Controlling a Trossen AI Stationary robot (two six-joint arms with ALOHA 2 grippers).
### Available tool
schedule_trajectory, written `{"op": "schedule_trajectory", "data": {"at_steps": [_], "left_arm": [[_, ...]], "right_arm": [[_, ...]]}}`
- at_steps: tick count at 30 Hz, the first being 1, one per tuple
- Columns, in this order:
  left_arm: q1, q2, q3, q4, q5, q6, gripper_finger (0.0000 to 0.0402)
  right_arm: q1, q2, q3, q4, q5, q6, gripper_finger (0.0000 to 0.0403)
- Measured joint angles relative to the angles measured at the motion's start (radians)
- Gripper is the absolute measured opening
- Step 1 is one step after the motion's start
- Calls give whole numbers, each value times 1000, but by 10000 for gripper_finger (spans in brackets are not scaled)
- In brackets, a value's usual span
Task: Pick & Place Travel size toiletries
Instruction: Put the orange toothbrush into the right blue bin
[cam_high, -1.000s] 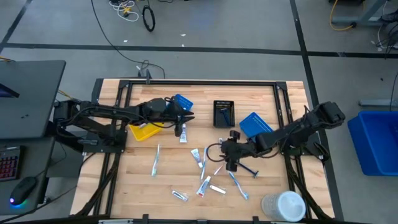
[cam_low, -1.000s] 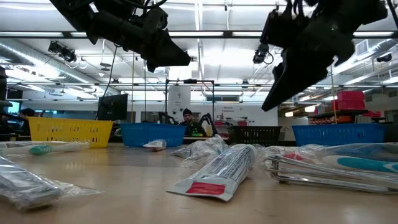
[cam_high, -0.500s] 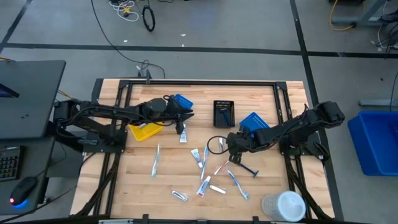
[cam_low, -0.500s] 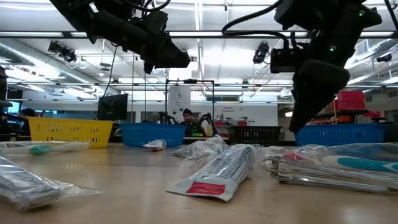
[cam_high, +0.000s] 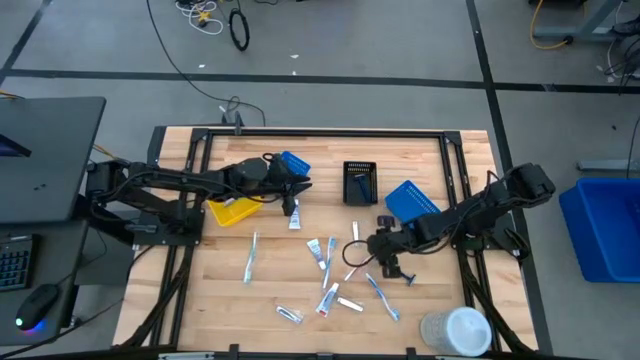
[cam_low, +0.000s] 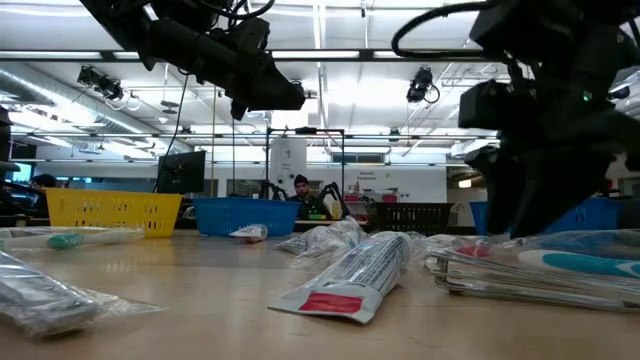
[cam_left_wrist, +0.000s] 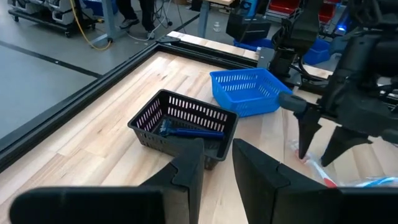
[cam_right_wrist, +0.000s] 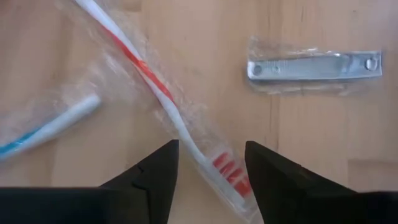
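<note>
Small wrapped toiletries (cam_high: 325, 268) lie scattered on the wooden table's middle. My right gripper (cam_high: 362, 256) hangs open low over them, pointing steeply down. In the right wrist view its fingers (cam_right_wrist: 208, 174) stand on either side of a red-and-white toothbrush (cam_right_wrist: 163, 99) in clear wrap, which lies flat on the wood. A wrapped silver item (cam_right_wrist: 314, 65) and a blue-and-white toothbrush (cam_right_wrist: 50, 127) lie close by. My left gripper (cam_high: 296, 192) waits up in the air near the left blue bin (cam_high: 292, 163), only a little open, with nothing between its fingers (cam_left_wrist: 214, 168).
A black bin (cam_high: 360, 182) with a blue item inside, a second blue bin (cam_high: 411, 200) and a yellow bin (cam_high: 232, 211) stand at the table's far half. A white tube (cam_high: 294, 213) lies below my left gripper. A round white lidded container (cam_high: 455, 330) sits near the right front corner.
My right gripper has sunk toward the toiletries, moved a little toward the table's near-right side, and tipped steeper so that it points more downward. The toiletries lie as before.
</note>
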Motion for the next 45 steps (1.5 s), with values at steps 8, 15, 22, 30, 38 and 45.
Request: {"op": "schedule_trajectory", "data": {"at_steps": [8, 15, 22, 30, 38, 45], "left_arm": [[0, 0, 0, 0, 1, 1, 92], [0, 0, 0, 0, 1, -6, 92], [0, 0, 0, 1, 1, -12, 92], [0, 0, 0, -3, 1, -26, 92], [0, 0, 0, -26, 1, -41, 92], [0, 0, 0, -26, 0, -45, 92]], "right_arm": [[-3, 0, -75, 133, -18, -108, 140], [-3, -4, -106, 145, -14, -104, 86], [-3, -17, -58, 31, -17, -107, 85], [-3, -126, 133, -415, 16, 45, 85], [-3, -229, 369, -1013, 121, 453, 85], [-15, -297, 323, -1180, 142, 813, 85]]}}
